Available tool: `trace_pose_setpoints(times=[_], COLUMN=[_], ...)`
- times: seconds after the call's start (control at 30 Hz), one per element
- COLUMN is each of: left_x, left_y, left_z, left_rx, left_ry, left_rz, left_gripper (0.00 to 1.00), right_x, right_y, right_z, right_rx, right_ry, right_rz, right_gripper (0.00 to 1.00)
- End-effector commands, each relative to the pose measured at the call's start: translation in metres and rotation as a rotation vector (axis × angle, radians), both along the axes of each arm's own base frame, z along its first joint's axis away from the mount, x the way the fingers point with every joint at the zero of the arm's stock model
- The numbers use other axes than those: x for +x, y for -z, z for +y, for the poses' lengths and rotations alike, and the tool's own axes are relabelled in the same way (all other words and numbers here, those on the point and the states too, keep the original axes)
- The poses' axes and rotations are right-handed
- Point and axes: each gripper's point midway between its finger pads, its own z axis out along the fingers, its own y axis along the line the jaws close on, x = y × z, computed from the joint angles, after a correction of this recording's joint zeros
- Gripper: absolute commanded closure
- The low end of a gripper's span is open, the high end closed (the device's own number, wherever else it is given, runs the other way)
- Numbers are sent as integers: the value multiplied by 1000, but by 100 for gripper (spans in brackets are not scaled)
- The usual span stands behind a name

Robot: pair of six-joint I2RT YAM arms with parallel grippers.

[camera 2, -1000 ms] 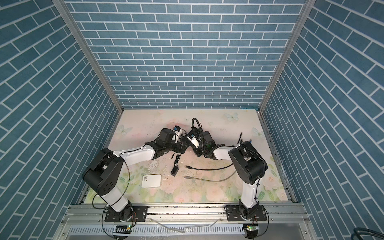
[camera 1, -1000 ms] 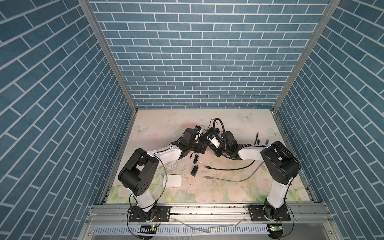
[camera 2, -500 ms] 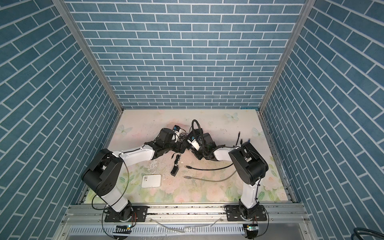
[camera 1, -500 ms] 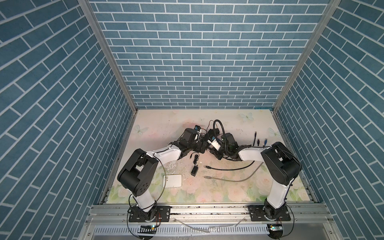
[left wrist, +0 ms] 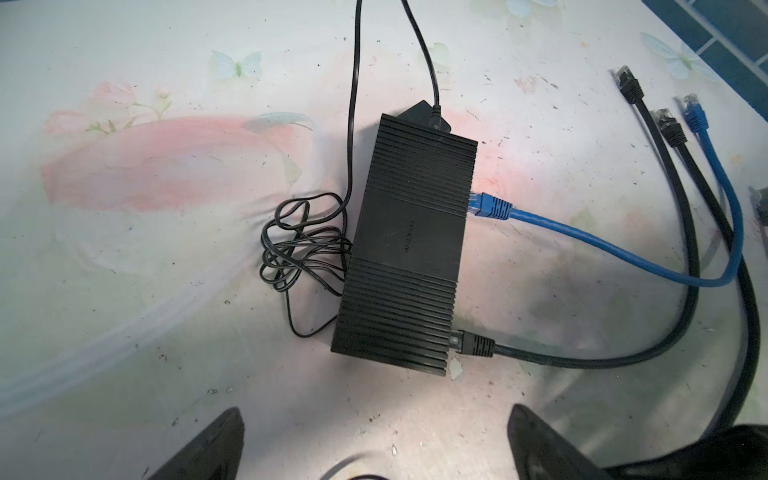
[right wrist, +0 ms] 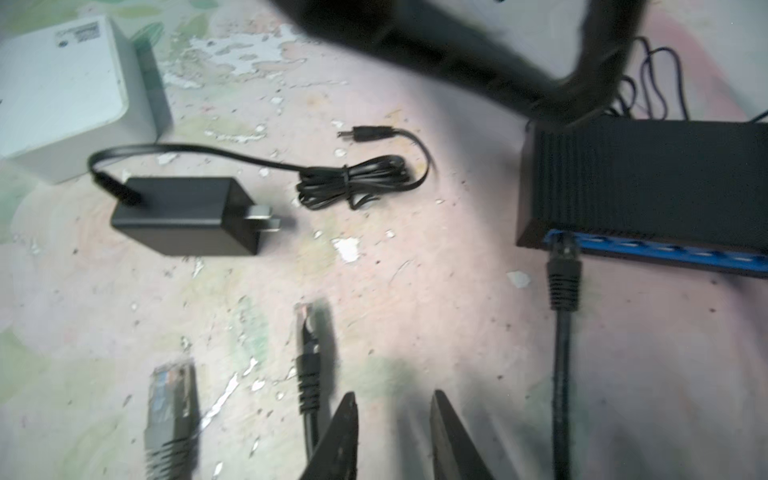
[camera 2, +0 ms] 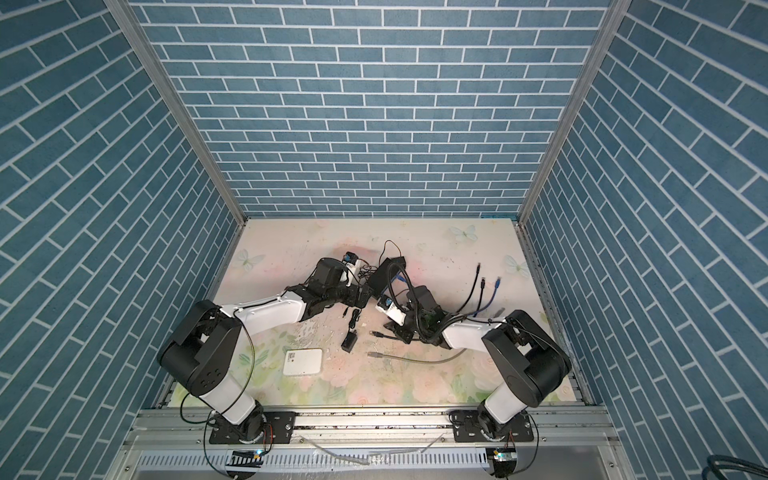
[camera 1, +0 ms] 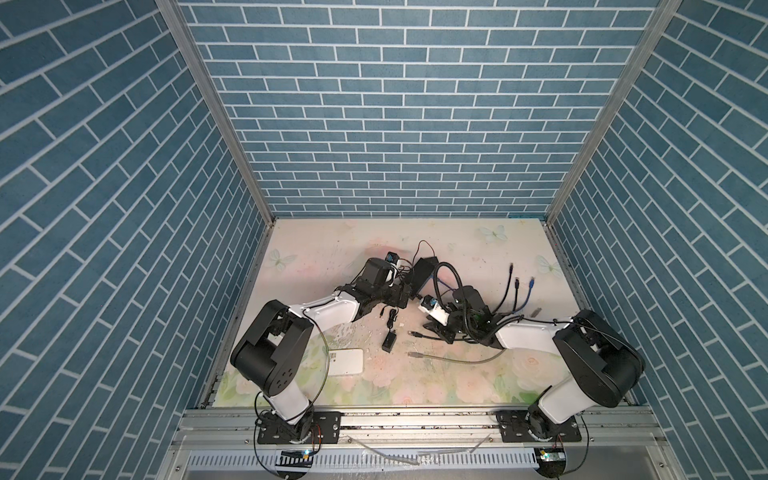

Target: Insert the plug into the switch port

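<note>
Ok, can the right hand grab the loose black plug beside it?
Probably yes. The right hand is open and empty, and the loose black plug lies flat on the table right beside it, nothing covering it.

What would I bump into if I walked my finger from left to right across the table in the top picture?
In a top view: white box → black power adapter → black switch → loose blue plug. The long grey cable is left out because it stretches across several of these.
</note>
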Motion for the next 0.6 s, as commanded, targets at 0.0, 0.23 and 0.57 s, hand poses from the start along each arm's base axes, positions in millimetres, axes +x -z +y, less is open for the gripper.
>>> trace_pose_setpoints(times=[0.0, 0.23, 0.57], left_x=[-2, -6, -8], left_y=[-5, -3, -1], left_z=[2, 5, 6], left_rx=[-7, -7, 7], left_ry=[10, 10, 17], left_rz=[-14, -8, -6], left_gripper=[0, 0, 0], right_x=[-13, -21, -22], right_y=[-3, 4, 12], right_z=[6, 17, 27], right_rx=[14, 0, -4], right_ry=[-91, -129, -141], right_rz=[-64, -85, -81], right_gripper=[69, 69, 70])
